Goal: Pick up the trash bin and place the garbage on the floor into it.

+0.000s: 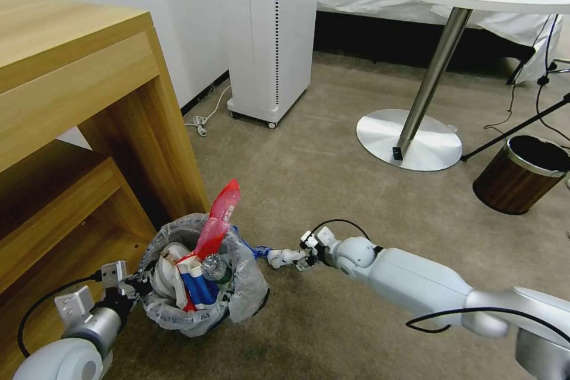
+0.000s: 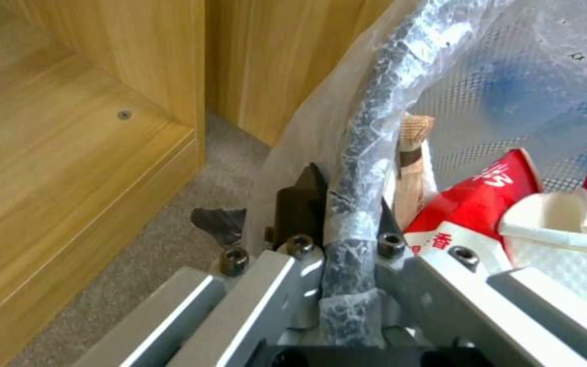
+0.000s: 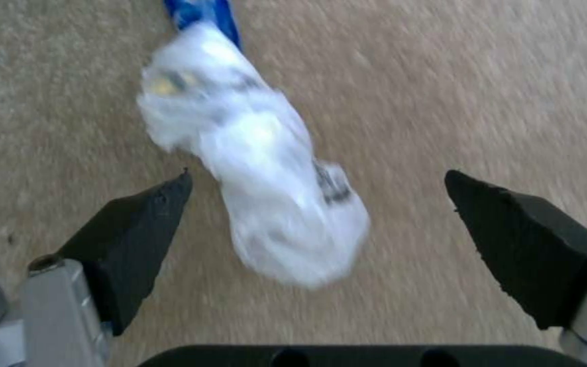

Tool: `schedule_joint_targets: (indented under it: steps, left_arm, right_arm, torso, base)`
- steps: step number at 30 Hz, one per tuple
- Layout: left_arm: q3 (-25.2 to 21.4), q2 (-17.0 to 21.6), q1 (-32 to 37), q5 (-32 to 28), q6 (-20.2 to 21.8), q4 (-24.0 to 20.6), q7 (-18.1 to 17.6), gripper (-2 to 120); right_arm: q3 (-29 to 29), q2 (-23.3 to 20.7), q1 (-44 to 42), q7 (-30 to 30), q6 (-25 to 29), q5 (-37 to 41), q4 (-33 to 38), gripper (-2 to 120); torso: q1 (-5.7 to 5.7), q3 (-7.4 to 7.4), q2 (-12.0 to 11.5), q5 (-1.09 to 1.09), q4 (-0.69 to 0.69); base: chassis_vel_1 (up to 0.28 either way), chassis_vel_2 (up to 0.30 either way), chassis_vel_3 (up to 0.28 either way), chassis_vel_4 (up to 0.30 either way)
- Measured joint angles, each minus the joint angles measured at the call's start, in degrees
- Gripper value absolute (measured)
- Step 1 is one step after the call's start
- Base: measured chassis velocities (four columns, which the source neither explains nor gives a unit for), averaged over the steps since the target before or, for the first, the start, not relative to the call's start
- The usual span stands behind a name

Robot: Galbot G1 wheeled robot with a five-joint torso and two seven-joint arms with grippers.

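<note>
My left gripper (image 2: pixel 344 229) pinches the bagged round trash bin's (image 1: pixel 178 314) rim beside a red-white carton (image 2: pixel 474 214) reading "香", lower left of head view; my right gripper (image 3: pixel 317 224) is spread around a crumpled blue-white wrapper (image 3: pixel 260 173).

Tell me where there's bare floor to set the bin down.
Open carpet lies between the right hand, the round table's base and the brown bin. It is crowded by the wooden desk, where the left hand grips the trash bin, wrapper beside it.

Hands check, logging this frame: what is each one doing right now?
Left hand: shut on the trash bin rim.
Right hand: open around a white crumpled wrapper on the floor, not gripping it.
</note>
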Motion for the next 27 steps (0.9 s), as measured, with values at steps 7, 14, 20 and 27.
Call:
schedule_joint_targets:
  steps: [7, 14, 20, 27]
  left_arm:
    - [0.15, -0.45, -0.32, 0.0, -0.15, -0.37, 0.2, 0]
    - [0.13, -0.76, -0.33, 0.05, -0.46, -0.16, 0.55, 0]
    - [-0.23, -0.42, -0.2, -0.01, -0.78, 0.19, 0.59, 0]
    - [-0.25, -0.13, -0.56, -0.05, -0.92, 1.13, 0.59, 0]
  right_arm:
    - [-3.63, 3.35, 0.73, -0.45, 2.33, -0.77, -3.79, 90]
    - [-5.15, 6.27, -0.01, -0.53, 4.22, -1.09, -6.88, 76]
    - [-5.19, 7.13, -0.71, -0.44, 4.79, -1.57, -8.23, 54]
    - [-3.84, 5.69, -2.26, 0.23, 5.36, -1.54, -7.29, 25]
  torso:
    - [0.0, 0.0, 0.0, 0.01, -0.01]
    - [0.0, 0.0, 0.0, 0.01, -0.01]
    - [0.0, -0.01, 0.0, 0.0, -0.01]
    - [0.0, -0.01, 0.0, 0.01, 0.0]
  base:
    - [0.0, 0.0, 0.0, 0.0]
    - [0.0, 0.0, 0.0, 0.0]
    - [0.0, 0.0, 0.0, 0.0]
    - [0.0, 0.0, 0.0, 0.0]
